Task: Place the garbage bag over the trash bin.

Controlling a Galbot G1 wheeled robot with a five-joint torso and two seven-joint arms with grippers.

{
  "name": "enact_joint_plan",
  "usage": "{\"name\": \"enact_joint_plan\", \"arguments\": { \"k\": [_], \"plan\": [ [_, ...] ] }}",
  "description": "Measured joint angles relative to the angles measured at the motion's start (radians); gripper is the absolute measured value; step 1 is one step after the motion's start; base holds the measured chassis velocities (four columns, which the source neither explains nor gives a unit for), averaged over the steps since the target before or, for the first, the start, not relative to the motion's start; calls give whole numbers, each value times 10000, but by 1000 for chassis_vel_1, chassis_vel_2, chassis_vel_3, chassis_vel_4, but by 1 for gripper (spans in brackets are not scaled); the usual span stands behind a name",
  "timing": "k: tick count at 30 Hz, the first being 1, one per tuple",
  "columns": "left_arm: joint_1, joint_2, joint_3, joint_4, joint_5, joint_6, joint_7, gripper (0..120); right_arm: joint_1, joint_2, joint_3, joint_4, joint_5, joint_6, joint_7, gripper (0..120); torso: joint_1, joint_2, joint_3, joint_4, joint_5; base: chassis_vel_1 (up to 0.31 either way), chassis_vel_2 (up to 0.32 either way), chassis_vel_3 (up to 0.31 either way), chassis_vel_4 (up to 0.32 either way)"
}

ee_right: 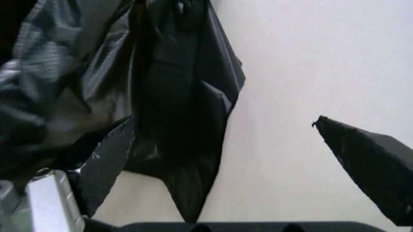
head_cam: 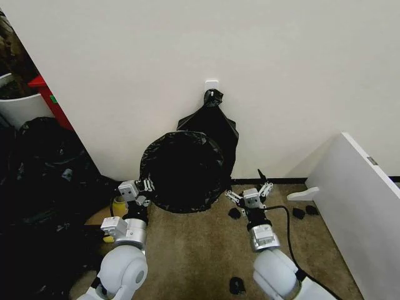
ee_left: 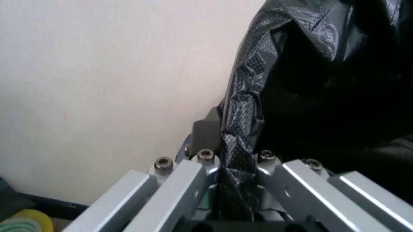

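While our left gripper (head_cam: 147, 186) pinches the garbage bag (head_cam: 184, 170) edge, our right gripper (head_cam: 249, 191) hangs open beside it.

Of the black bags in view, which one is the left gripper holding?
The glossy round garbage bag in front of the wall. The left gripper pinches its edge, unlike the knotted bundle hanging behind it or the heap of bags at left.
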Motion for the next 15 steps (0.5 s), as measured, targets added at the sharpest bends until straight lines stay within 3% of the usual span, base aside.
{"name": "enact_joint_plan", "arguments": {
  "k": [9,15],
  "plan": [
    [143,47,-54,-722,-741,540,-72,0,749,14,224,-1586,502,1360,-897,100,0,0,0,0,1,0,0,0,0],
    [190,231,-134,-1017,-998,757,-127,0,871,29,721,-2204,715,1615,-1006,100,0,0,1,0,2,0,0,0,0]
  ]
}}
